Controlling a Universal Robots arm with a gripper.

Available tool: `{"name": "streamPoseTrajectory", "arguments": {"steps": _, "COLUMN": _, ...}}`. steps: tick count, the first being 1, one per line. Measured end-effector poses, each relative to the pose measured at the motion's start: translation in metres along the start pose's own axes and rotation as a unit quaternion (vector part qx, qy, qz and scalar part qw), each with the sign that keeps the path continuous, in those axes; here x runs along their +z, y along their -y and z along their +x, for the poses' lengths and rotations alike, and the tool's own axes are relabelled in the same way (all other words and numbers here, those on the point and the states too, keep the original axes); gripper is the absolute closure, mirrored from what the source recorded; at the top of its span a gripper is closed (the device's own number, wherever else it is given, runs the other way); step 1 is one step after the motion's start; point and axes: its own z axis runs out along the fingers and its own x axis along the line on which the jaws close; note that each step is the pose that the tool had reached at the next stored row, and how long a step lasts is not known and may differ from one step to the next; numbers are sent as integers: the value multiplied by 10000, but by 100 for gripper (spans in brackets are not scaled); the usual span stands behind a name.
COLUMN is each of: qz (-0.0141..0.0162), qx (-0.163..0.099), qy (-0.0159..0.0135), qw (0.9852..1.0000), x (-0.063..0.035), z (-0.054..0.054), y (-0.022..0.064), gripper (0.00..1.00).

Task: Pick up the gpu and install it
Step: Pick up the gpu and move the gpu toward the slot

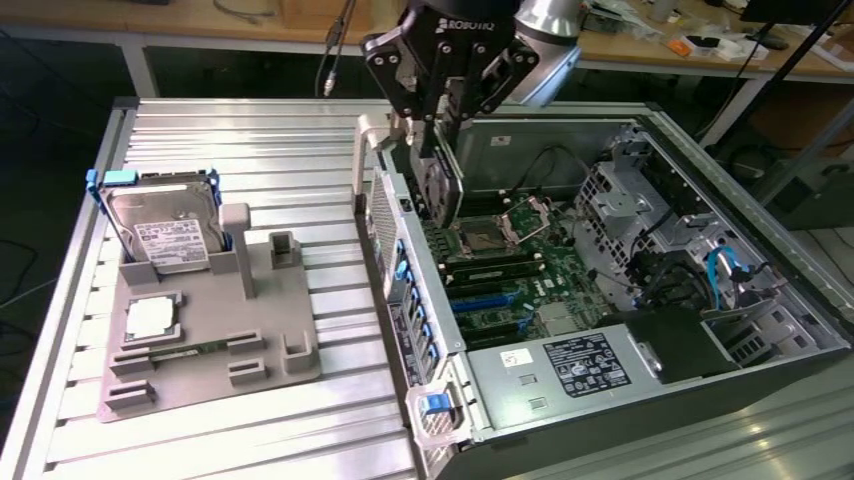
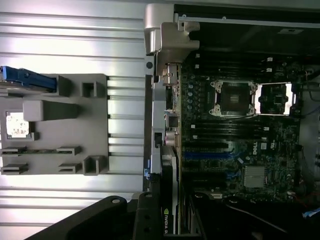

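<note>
Clamping black gripper (image 1: 438, 140) pinches thin, flat gpu (image 1: 445, 190).

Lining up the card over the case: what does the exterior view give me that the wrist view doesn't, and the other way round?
Exterior view: the pincer gripping the gpu upright over the case, plus the power supply and blue cables. Wrist view: the green logo on the gpu's edge. Both: the CPU socket, the grey tray and the hard drive.
</note>
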Motion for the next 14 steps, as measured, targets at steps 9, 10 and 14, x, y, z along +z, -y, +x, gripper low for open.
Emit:
{"name": "streamPoseTrajectory", "arguments": {"steps": 9, "qz": 0, "qx": 0, "qy": 2, "qw": 10000, "x": 22, "z": -378, "y": 13, "gripper": 73}}
{"name": "streamPoseTrajectory", "arguments": {"steps": 10, "qz": 1, "qx": -1, "qy": 2, "qw": 10000, "x": 23, "z": -429, "y": 15, "gripper": 73}}
{"name": "streamPoseTrajectory", "arguments": {"steps": 14, "qz": 0, "qx": -1, "qy": 3, "qw": 10000, "x": 32, "z": -614, "y": 22, "gripper": 73}}
